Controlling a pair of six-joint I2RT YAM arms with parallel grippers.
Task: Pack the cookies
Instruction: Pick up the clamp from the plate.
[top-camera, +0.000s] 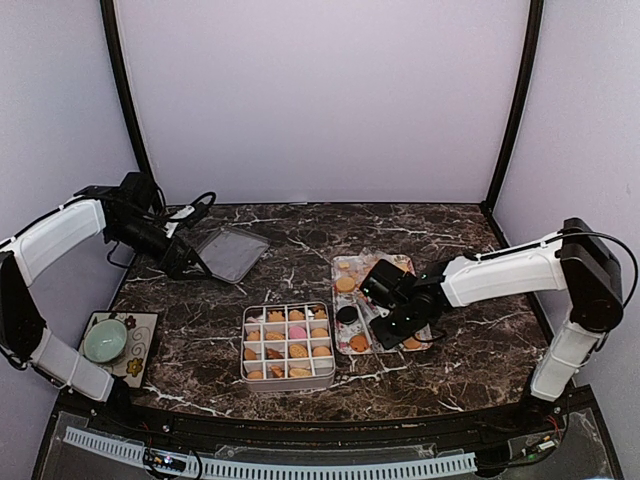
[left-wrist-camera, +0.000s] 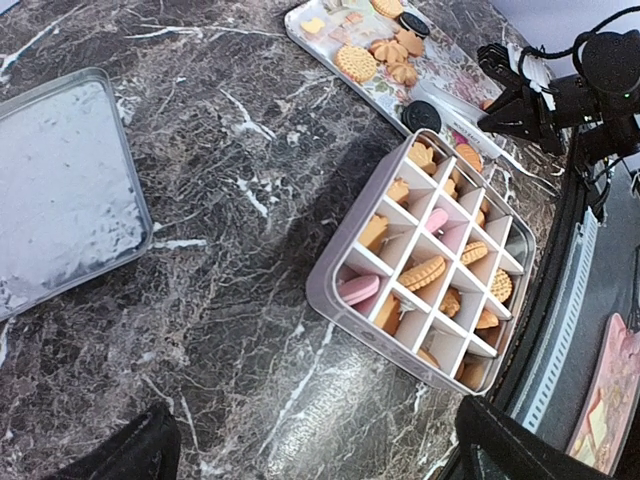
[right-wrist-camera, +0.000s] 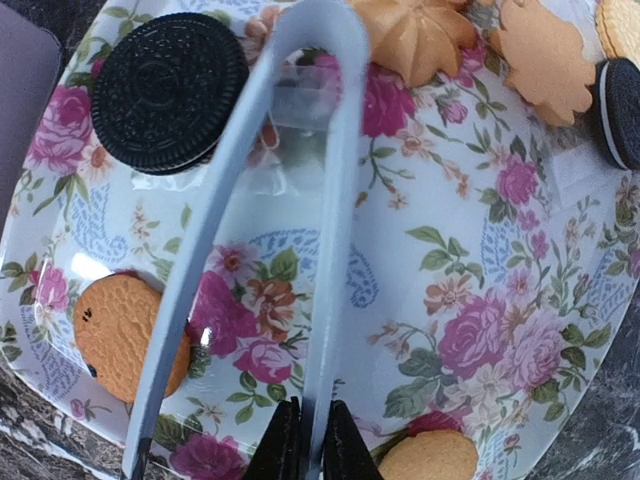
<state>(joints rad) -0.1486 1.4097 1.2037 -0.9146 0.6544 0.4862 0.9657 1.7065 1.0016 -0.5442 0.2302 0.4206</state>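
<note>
Cookies (right-wrist-camera: 168, 90) on flowered tray (right-wrist-camera: 470, 250) beneath tongs (right-wrist-camera: 333, 200), divided tin (top-camera: 290, 384) just beside

Left arm (top-camera: 55, 240), left edge of the top view: white shell links, black joint housings, one black section at the far left and another white link (top-camera: 70, 365) below it. The wrist end is black, with a loose black cable (top-camera: 193, 206) curling off it. Left gripper (top-camera: 188, 266) is all black. In the left wrist view my fingers (left-wrist-camera: 125, 455) are matte black lumps in the bottom corners.

Right arm (top-camera: 500, 273), right side: same scheme, with a long white forearm shell, a boxy black elbow (top-camera: 590, 275), a thin black cable (top-camera: 617, 243) looped over it and a white lower link. Right gripper (top-camera: 395, 315) is black. In the right wrist view my fingertips (right-wrist-camera: 285, 445) are two slim black wedges, bottom centre.
</note>
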